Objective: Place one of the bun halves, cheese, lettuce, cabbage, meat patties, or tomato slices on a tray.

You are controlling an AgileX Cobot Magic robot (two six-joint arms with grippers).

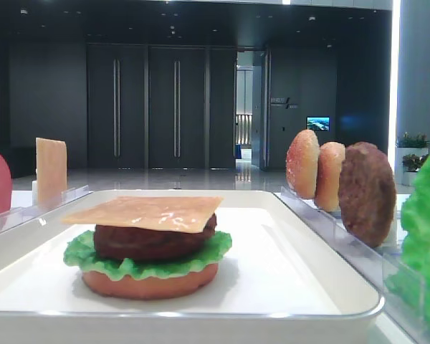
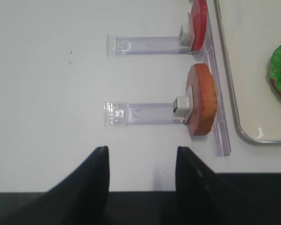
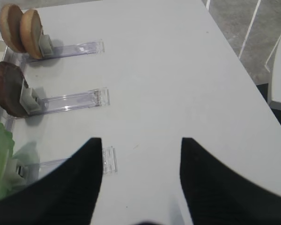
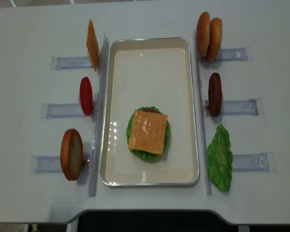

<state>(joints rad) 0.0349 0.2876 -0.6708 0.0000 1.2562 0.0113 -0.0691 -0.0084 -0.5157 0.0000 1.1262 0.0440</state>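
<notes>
Tray point(image 4: 150, 53) sat mid-surface point(image 4: 29, 29) holding a stack: bun base, lettuce point(image 4: 133, 140), patty, and cheese point(image 4: 148, 131) lying flat on top, corners overhanging the patty. Judged the cheese step done; stack looked to want tomato or a bun top next. Left gripper point(image 2: 141, 159) hovered over bare surface near the front edge, jaws apart, nothing between them; right gripper point(image 3: 141, 150) likewise spread and empty, off to the right of the holders. Left of tray, upright in clear holders: spare cheese slice point(image 4: 92, 45), tomato slice point(image 4: 86, 95), bun half point(image 4: 71, 153). Right: two bun halves point(image 4: 209, 36), a patty point(image 4: 214, 94), a lettuce leaf point(image 4: 220, 157). Next move probably called for the left gripper to cross to a holder and pinch a disc edge-on. Holders stood just beside the tray rim, tight there; plenty of open surface outboard; rear half of tray bare
</notes>
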